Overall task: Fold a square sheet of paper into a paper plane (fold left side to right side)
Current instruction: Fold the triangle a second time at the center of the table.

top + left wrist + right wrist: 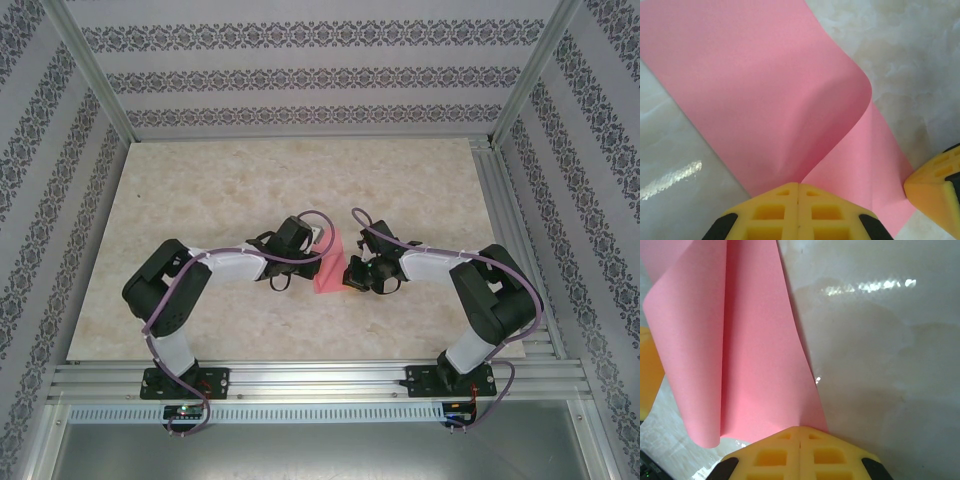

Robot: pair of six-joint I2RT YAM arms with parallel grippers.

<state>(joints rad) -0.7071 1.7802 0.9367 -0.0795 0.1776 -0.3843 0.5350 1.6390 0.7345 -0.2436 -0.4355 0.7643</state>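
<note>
The square sheet of paper [330,268] is pink and lies between the two grippers at the middle of the table. My left gripper [798,186] is shut on one edge of the sheet [765,90], and that part rises and curls over the layer below. My right gripper [800,429] is shut on the sheet's near right edge [760,365], which stands slightly off the table and casts a shadow. From above, the left gripper [316,240] is at the sheet's far left and the right gripper [352,274] at its near right. No sharp crease shows.
The marble-patterned table [200,190] extends around the sheet. A yellow finger of the right gripper [935,192] stands close beside the left one. Patterned walls and aluminium posts [92,70] enclose the table on three sides.
</note>
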